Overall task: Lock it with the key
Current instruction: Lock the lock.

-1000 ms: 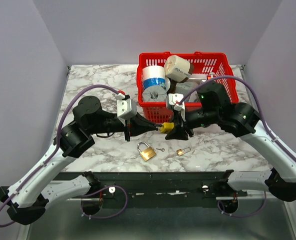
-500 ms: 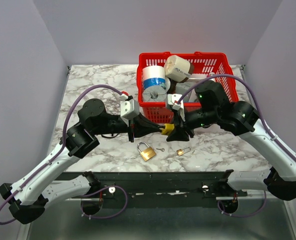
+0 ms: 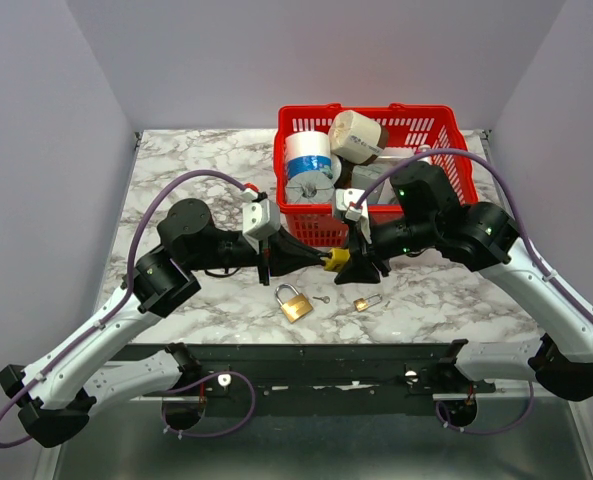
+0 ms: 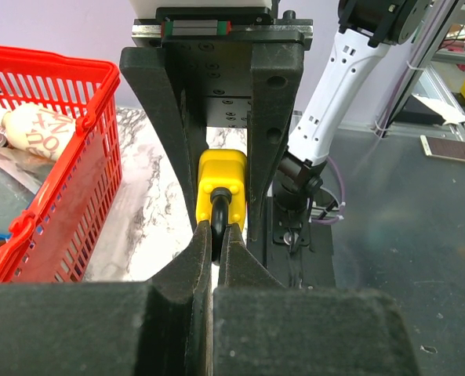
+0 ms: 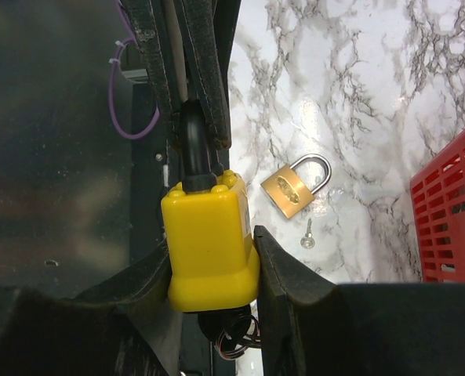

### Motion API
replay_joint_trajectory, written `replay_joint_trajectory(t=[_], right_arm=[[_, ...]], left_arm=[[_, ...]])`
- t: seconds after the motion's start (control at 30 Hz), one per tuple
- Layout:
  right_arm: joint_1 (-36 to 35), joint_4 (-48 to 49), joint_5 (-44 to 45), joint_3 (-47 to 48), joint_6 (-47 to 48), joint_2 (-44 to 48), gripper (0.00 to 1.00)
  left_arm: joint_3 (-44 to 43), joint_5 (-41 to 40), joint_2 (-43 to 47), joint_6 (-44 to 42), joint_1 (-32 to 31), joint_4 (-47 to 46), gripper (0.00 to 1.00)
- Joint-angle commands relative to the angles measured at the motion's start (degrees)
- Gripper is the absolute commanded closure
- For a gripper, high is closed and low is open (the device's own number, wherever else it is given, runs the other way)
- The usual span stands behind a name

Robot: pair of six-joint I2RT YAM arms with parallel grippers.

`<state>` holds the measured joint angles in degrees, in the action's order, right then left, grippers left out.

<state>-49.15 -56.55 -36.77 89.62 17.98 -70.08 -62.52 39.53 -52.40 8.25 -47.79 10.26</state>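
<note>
A yellow padlock (image 3: pixel 334 257) hangs above the table in front of the basket, held between both grippers. My left gripper (image 3: pixel 314 257) is shut on its black shackle (image 4: pixel 219 218), with the yellow body (image 4: pixel 222 176) just beyond the fingertips. My right gripper (image 5: pixel 212 249) is shut on the yellow body (image 5: pixel 208 243) from the opposite side. A key on a wire ring (image 5: pixel 246 343) sticks out of the padlock's bottom, partly hidden between the right fingers.
A brass padlock (image 3: pixel 295 302), a small loose key (image 3: pixel 321 299) and a smaller brass padlock (image 3: pixel 364 302) lie on the marble below the grippers. A red basket (image 3: pixel 446 125) with tape rolls and other items stands right behind.
The left arm has shifted a little to the right, toward the padlock. The right arm and the yellow padlock have stayed in place.
</note>
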Motion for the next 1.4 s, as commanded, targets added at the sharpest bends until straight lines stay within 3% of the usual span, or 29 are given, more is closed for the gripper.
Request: replay_joint_trajectory(t=[0.0,0.43,0.53,0.57,0.63,0.67,0.73,0.77,0.87,1.13,1.23,1.37], right_arm=[[-1.1,18.6,-4.0,3.6,-1.4,-1.8,0.99],[-1.2,19.7,-3.2,4.9,-1.9,-2.6,0.99],[-1.2,19.9,-1.0,4.0,-2.7,-2.0,0.99],[-1.2,20.1,-0.4,3.5,-3.0,-1.6,0.99],[-1.1,20.5,1.7,2.3,-3.6,-1.1,0.99],[-1.0,21.0,2.4,1.4,-4.5,-0.8,0.99],[-0.7,21.7,4.7,0.6,-5.7,-0.6,0.99],[-0.3,22.4,5.5,0.3,-6.8,-0.5,0.99],[0.8,24.9,9.7,-0.6,-9.4,-0.1,0.99],[1.0,36.3,21.4,-5.2,-11.9,1.2,0.99],[1.0,37.7,23.5,-3.2,-11.8,-1.4,0.99],[0.9,38.0,26.3,-0.8,-11.1,-4.0,0.99]], left_arm=[[2.4,1.5,-3.6,2.4,-3.5,0.5,1.00],[4.3,0.5,-4.3,4.9,-5.5,0.5,1.00],[1.8,-1.6,-4.1,4.8,-3.5,2.8,1.00],[1.2,-1.7,-3.6,5.5,-0.1,2.7,0.98],[0.2,-0.4,-2.6,7.9,4.0,0.2,0.87],[-0.7,-0.2,-2.2,10.4,6.2,-0.4,0.72],[-2.0,-0.2,-1.2,12.3,10.0,-0.8,0.60],[-3.3,-0.1,-1.0,14.2,10.9,-0.7,0.49],[-4.9,-1.4,0.2,17.0,13.4,-1.4,0.34],[-5.8,-12.3,0.6,36.7,18.1,-8.6,0.19],[-3.4,-12.8,0.1,43.5,19.1,-12.3,0.07],[-2.4,-15.4,-1.9,50.1,19.2,-10.4,0.04]])
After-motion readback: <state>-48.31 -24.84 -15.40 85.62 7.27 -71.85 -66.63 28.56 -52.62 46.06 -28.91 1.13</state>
